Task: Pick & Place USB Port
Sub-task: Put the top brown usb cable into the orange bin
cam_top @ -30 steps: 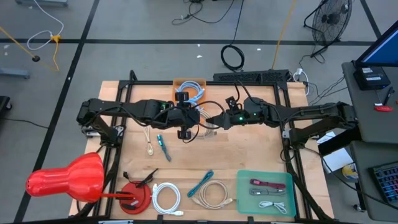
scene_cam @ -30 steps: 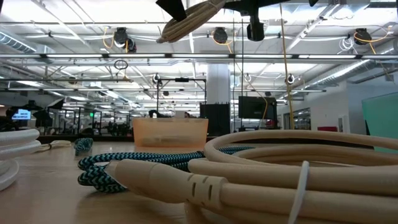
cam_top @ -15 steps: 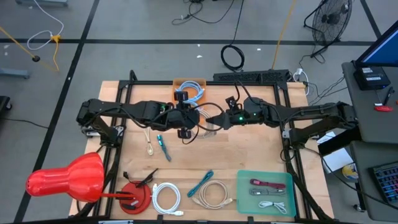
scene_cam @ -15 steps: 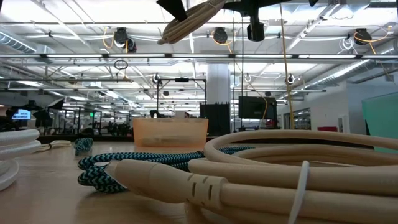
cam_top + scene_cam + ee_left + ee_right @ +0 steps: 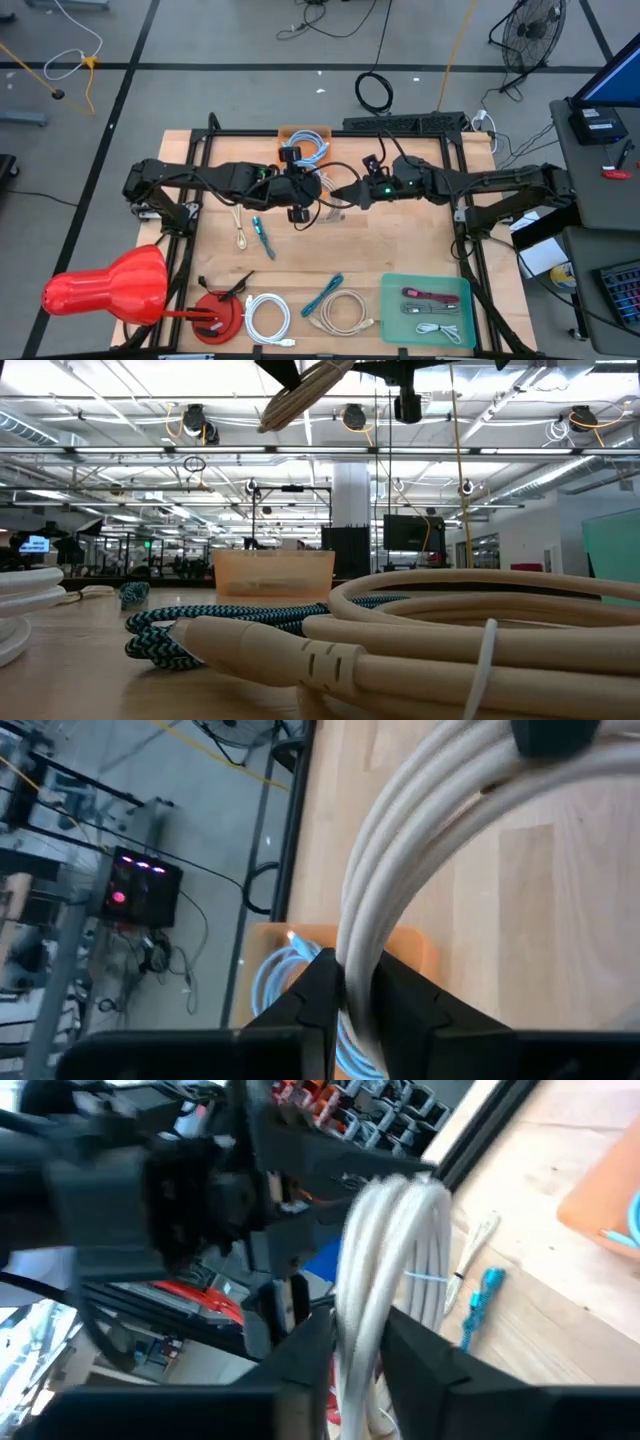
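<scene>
White coiled USB cable (image 5: 333, 203) hangs mid-air between both arms, above the middle of the wooden table (image 5: 400, 250), just short of the orange bin (image 5: 287, 135). Left claw (image 5: 345, 1005) is clamped on the coil's strands, likely taking the weight for a handover. Right claw (image 5: 360, 1345) straddles the same coil with fingers apart, seemingly letting go. Bin already holds a blue cable (image 5: 315, 147), so probably the drop spot.
</scene>
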